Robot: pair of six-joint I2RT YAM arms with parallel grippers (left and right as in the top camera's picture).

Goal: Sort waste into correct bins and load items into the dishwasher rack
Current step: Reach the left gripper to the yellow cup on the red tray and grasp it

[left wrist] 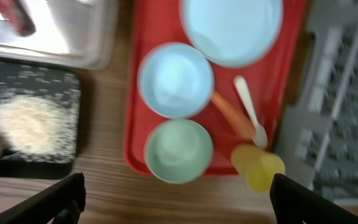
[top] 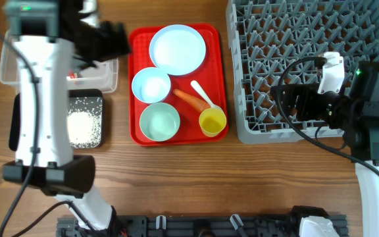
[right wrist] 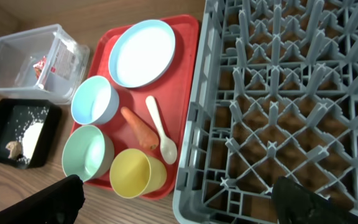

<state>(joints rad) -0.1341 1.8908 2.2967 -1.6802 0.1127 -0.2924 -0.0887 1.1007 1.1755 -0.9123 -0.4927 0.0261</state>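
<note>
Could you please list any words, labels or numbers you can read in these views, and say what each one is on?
No text is readable anywhere.
The red wrapper inside the clear tub has light markings, too small and blurred to read.
The dishes, red tray and grey rack show no print.

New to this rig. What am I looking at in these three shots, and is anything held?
Two robot arms work at a wooden table. One picture looks down from above; the other two come from cameras on each wrist.

A red serving tray holds a plate, two bowls, a yellow cup, a carrot and a spoon. The grey rack sits to its right. A clear tub and a black tray with rice sit to its left.

Both end effectors are open and hold nothing.
</note>
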